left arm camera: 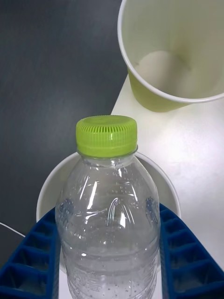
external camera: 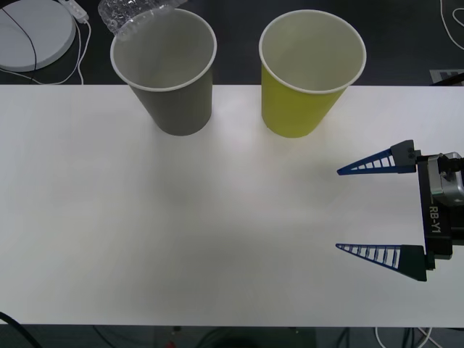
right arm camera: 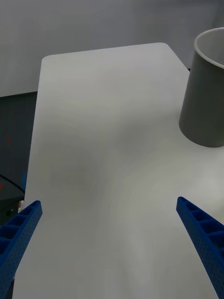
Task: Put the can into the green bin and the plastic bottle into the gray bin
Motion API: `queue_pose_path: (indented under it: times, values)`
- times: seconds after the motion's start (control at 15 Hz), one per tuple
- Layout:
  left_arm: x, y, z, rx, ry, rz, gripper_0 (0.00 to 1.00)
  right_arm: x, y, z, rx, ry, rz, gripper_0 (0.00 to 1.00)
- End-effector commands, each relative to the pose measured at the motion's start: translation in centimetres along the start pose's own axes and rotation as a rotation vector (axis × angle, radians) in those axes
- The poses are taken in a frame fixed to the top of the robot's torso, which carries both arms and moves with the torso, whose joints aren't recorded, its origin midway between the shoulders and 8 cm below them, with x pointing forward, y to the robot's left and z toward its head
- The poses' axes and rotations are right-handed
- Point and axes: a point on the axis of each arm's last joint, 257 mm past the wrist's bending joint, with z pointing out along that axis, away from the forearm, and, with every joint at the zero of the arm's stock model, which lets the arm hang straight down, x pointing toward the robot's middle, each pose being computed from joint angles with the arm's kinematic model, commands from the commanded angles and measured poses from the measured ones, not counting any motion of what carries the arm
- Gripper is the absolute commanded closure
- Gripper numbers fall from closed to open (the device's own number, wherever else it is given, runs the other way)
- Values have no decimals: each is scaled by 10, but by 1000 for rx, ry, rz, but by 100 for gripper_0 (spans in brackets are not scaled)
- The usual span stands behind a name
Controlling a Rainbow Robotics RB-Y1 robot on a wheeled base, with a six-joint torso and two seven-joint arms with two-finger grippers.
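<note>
The plastic bottle (left arm camera: 109, 219) is clear and crinkly with a lime-green cap (left arm camera: 107, 135). My left gripper (left arm camera: 107, 222) is opening around its body and letting go of it above the gray bin's white rim (left arm camera: 46, 187). In the front view the bottle (external camera: 134, 16) shows at the far rim of the gray bin (external camera: 170, 94). The green bin (external camera: 304, 101) stands upright to the right of the gray one, and its inside (left arm camera: 172, 65) looks empty. My right gripper (external camera: 338, 210) hovers open over the table's right side, with nothing between its fingers (right arm camera: 200, 233). The can is out of view.
Both bins stand near the far edge of the white table (external camera: 181, 232), with dark floor beyond. A white round disc (external camera: 32, 32) with a cable lies on the floor at the far left. The gray bin (right arm camera: 205, 103) stands ahead of my right gripper.
</note>
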Motion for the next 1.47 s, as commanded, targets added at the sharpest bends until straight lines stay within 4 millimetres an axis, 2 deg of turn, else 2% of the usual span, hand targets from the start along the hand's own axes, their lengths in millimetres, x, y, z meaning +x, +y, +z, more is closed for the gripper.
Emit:
queue_pose_path:
  times: [0.07, 0.93, 1.2, 1.47]
  values:
    - [0, 0, 0, 1, -1, -4, 0, 0, 0, 0, 0, 0, 0, 0]
    - [5, 0, 3, 8, 1, -14, 0, 0, 0, 0, 0, 0, 0, 0]
    - [23, 2, 2, 18, -11, 6, 0, 0, 0, 0, 0, 0, 0, 0]
    - [55, 2, -7, 38, -41, 21, 0, 0, 0, 0, 0, 0, 0, 0]
